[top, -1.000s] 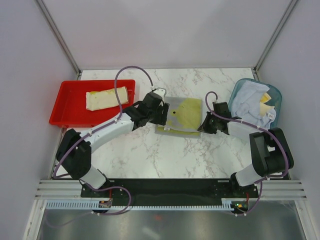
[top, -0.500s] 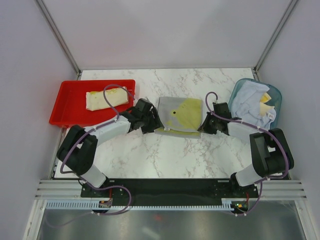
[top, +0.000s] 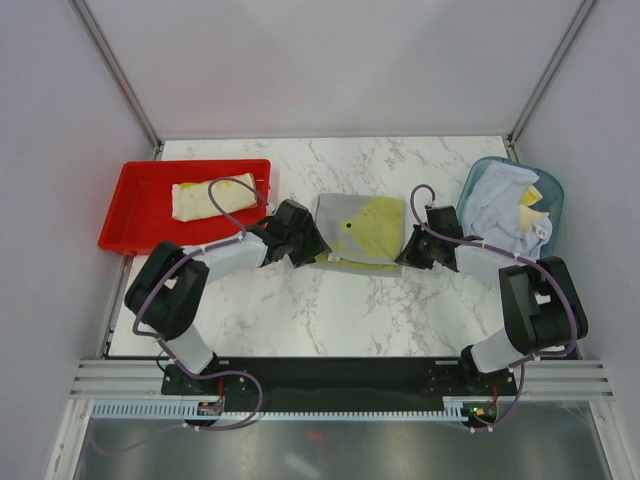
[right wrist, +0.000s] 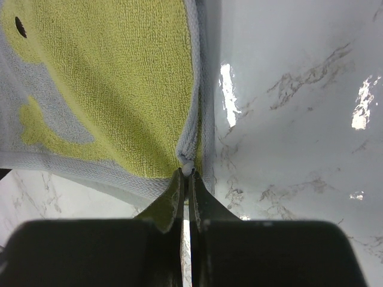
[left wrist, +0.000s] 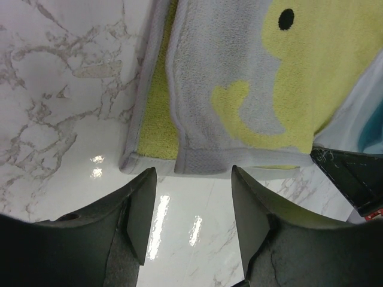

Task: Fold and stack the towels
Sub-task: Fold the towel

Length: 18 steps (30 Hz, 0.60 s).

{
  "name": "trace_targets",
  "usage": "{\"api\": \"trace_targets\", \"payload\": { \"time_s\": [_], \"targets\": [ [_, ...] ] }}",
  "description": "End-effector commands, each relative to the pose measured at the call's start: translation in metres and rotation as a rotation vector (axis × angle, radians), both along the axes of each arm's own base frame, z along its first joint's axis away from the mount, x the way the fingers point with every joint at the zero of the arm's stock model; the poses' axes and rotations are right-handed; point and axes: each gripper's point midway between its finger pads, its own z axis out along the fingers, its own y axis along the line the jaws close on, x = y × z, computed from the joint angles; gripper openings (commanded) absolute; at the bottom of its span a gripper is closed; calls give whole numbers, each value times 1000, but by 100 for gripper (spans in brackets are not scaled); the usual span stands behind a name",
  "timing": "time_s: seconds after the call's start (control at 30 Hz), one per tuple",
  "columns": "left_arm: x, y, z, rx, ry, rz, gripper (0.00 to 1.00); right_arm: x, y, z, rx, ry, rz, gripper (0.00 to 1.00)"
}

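Note:
A grey towel with a yellow duck (top: 365, 230) lies folded in the middle of the marble table. In the left wrist view the towel (left wrist: 239, 89) shows its stacked layers just beyond my left gripper (left wrist: 192, 179), which is open and empty over bare marble. From above, my left gripper (top: 308, 246) sits at the towel's near left corner. My right gripper (right wrist: 188, 173) is shut on the towel (right wrist: 108, 78) at its bunched edge, at the near right corner (top: 408, 252). A folded pale yellow towel (top: 213, 196) rests in the red tray. Several more towels (top: 505, 205) fill the teal basket.
The red tray (top: 135, 225) stands at the left of the table. The translucent teal basket (top: 550, 190) stands at the right edge. Purple cables loop above both arms. White walls close in the back and sides.
My left gripper has come down at the towel's near left corner, its jaws narrowing slightly. The towel's left part now lies flat. The right gripper has kept its hold.

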Motion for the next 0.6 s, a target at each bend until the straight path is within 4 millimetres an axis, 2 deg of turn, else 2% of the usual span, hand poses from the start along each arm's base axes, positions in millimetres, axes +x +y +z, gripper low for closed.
{"api": "trace_targets", "payload": {
  "time_s": [0.0,0.17,0.47,0.57],
  "targets": [
    [21,-6,7,-32,-28,78,59,1,3,5,0,-33,16,0],
    [29,-4,7,-14,-41,101,50,0,3,3,0,-31,21,0],
    [32,-2,3,11,-28,123,53,0,3,0,6,-28,22,0],
    [33,-2,2,12,-25,124,48,-1,4,-1,9,-27,24,0]
  ]
}}
